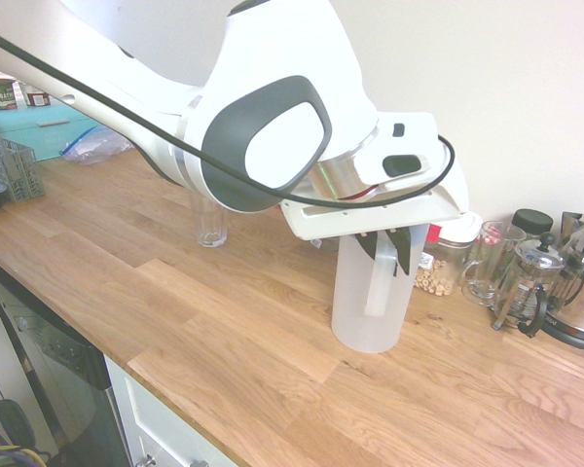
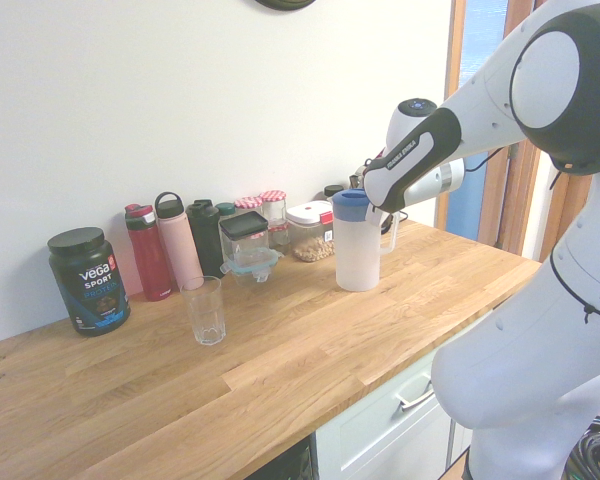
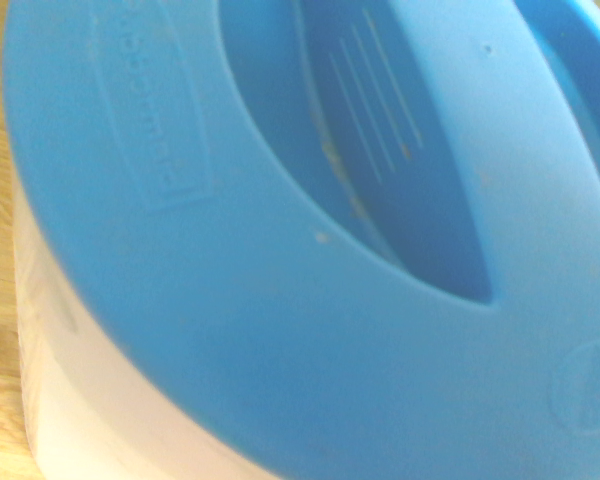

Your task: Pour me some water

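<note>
- My gripper (image 1: pixel 385 255) is closed on the handle (image 1: pixel 379 284) of the pitcher, its 2 dark fingers on either side near the top; I judge that grip is meant to allow tilting.
- The tall, frosted plastic pitcher (image 2: pixel 358 258) stands upright on the light wooden counter (image 1: pixel 224 316), its round blue plastic lid (image 3: pixel 210 290) on, presumably to guide the pour.
- The clear, ribbed drinking glass (image 2: pixel 207 318) is upright, well apart from it, leaving me room to manoeuvre.
- Next, I'd lift gently and keep level; a slipping handle could spill water.
</note>
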